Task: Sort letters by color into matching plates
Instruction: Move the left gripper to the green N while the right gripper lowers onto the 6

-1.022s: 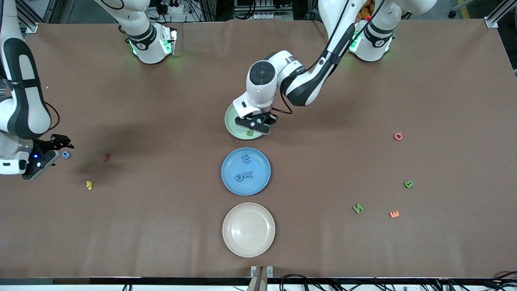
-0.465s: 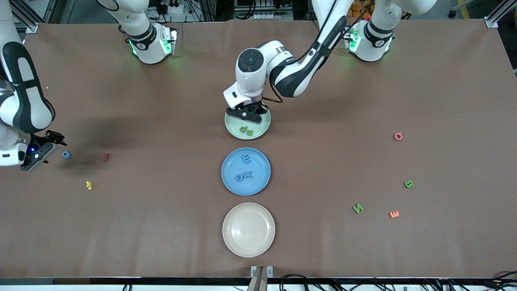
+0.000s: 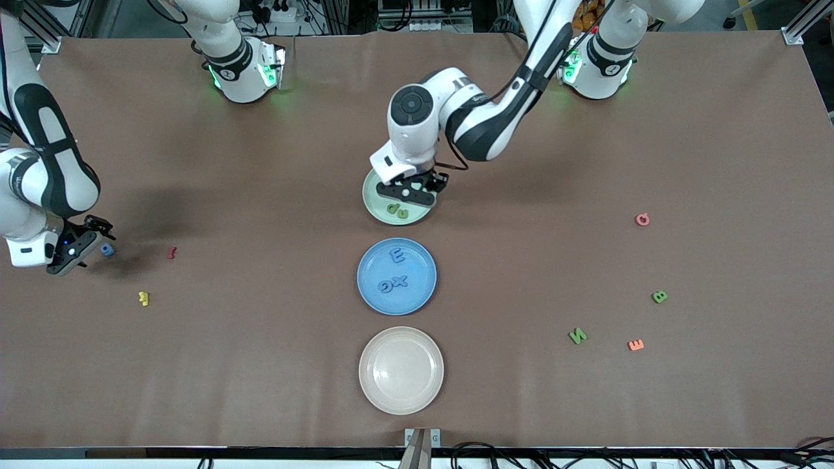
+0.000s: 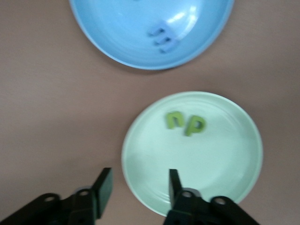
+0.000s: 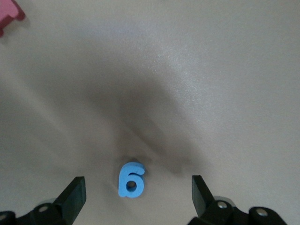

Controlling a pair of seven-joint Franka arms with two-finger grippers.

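Observation:
The pale green plate (image 3: pixel 374 202) holds two green letters (image 3: pixel 397 210), which also show in the left wrist view (image 4: pixel 185 123). My left gripper (image 3: pixel 414 191) hangs open and empty over that plate's rim (image 4: pixel 211 164). The blue plate (image 3: pixel 423 286) holds three blue letters (image 3: pixel 393 283). The beige plate (image 3: pixel 401 370) is bare. At the right arm's end, my right gripper (image 3: pixel 100 241) is open and low over a blue 6 (image 3: pixel 107 249). That blue 6 (image 5: pixel 127 173) lies on the table between its fingers (image 5: pixel 75 192), untouched.
A red letter (image 3: pixel 172 252) and a yellow one (image 3: pixel 144 298) lie near the blue 6. Toward the left arm's end lie a pink letter (image 3: pixel 642 219), a green B (image 3: pixel 659 297), a green N (image 3: pixel 577 336) and an orange E (image 3: pixel 636 345).
My left gripper has opened and has risen a little over the green plate, leaving both green letters in view. My right gripper has shifted about and settled around the blue 6.

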